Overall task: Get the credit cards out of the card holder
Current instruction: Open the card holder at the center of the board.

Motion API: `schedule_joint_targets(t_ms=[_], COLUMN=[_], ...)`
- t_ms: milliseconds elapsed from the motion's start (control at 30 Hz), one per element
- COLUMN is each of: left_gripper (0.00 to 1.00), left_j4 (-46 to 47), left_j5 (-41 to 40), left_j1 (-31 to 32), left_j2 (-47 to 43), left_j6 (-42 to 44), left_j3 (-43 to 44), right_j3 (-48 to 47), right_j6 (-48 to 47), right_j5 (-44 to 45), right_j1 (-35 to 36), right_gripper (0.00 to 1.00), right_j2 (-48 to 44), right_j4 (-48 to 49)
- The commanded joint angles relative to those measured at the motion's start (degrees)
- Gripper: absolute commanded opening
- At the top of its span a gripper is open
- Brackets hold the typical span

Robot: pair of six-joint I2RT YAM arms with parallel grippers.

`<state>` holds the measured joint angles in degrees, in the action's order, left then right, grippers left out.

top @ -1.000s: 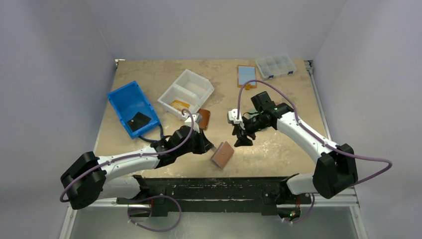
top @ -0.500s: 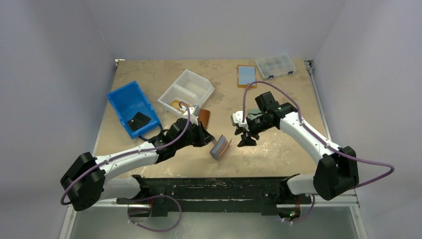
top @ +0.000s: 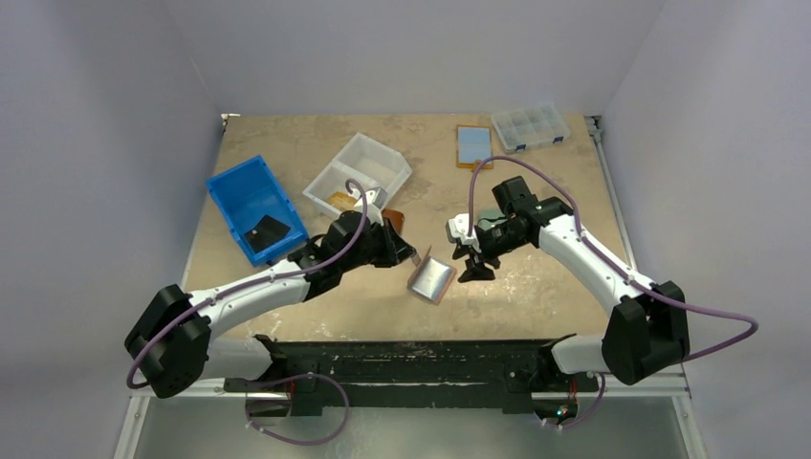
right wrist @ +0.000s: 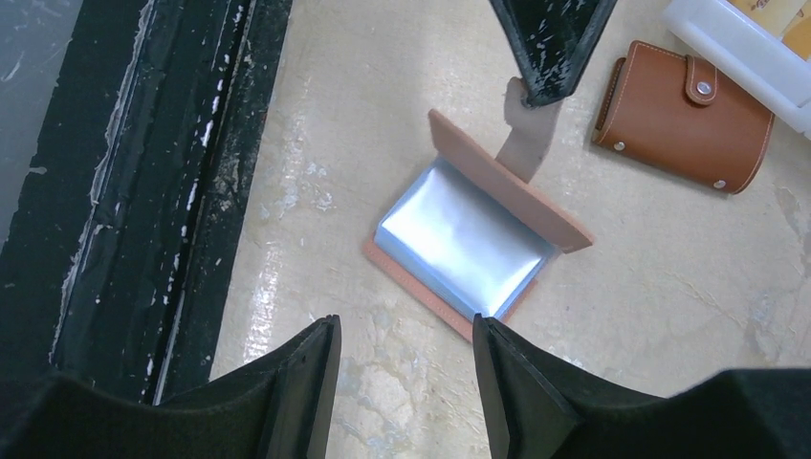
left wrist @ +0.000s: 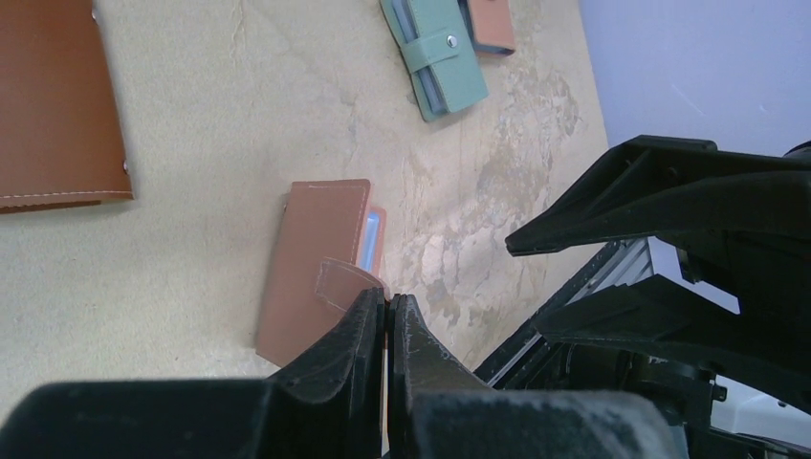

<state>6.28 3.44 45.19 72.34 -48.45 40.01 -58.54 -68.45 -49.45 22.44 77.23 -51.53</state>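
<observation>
1. The card holder (top: 430, 278) lies open on the desk (top: 536, 287), about midway between the left and right edges and nearer the near edge than the far one. One leather flap is tilted up and the other lies flat.
2. The credit cards (right wrist: 459, 244) are in the holder, showing as a light-blue, glossy face between the two flaps.
3. The left gripper (left wrist: 387, 311) is closed on the holder's strap (right wrist: 526, 134), with its fingers pressed together around the tab.
4. The right gripper (right wrist: 404, 330) hangs just to the right of the holder. Its jaws are apart and hold nothing.
5. Bare desk runs from the holder to the black rail (top: 411, 359) at the near edge, and also to the right edge.
6. A brown snap wallet (right wrist: 684, 115) lies near the holder on its far-left side, next to a white bin (top: 357, 174).
7. A blue bin (top: 253, 206) stands by the left edge.
8. A clear compartment box (top: 529, 124) sits at the far right corner.
9. A green wallet (left wrist: 435, 57) shows in the left wrist view.
10. Any print on these things is too small to read.
</observation>
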Motion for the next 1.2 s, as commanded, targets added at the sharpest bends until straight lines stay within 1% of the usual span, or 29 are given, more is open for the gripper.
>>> schedule_joint_targets(t_ms=[0,167,433,633,800,1000,1167], left_gripper=[0.0,0.0,0.0,0.0,0.0,0.0,0.0], left_j4=[1.3,0.6,0.5,-0.5,-1.2,-5.2,-9.0], left_j5=[0.8,0.6,-0.2,-3.3,-7.7,-12.6,-13.0], left_j1=[-1.8,-3.4,-5.2,-6.0,-6.4,-6.6,-6.7], left_j2=[-0.2,-0.8,-3.8,-6.0,-7.7,-9.3,-7.9], left_j6=[1.9,1.9,0.8,-0.4,-1.8,-2.4,-2.1], left_j3=[2.8,1.8,-2.1,-6.3,-10.2,-13.5,-14.4], right_j3=[0.6,1.0,2.2,3.2,4.2,4.7,5.0], right_j6=[-1.4,-1.7,-3.0,-4.5,-5.2,-5.3,-5.2], right_j5=[-2.0,-1.7,-1.5,-1.8,-2.1,-2.1,-1.8], right_j1=[-0.4,-0.4,-0.4,-0.4,-0.4,-0.3,-0.2], right_gripper=[0.6,0.6,0.6,0.61,0.62,0.62,0.62], right_j2=[-1.8,-1.7,-1.9,-1.8,-1.8,-1.4,-1.0], right_j4=[-0.6,-0.4,-0.1,0.1,0.6,1.0,1.4])
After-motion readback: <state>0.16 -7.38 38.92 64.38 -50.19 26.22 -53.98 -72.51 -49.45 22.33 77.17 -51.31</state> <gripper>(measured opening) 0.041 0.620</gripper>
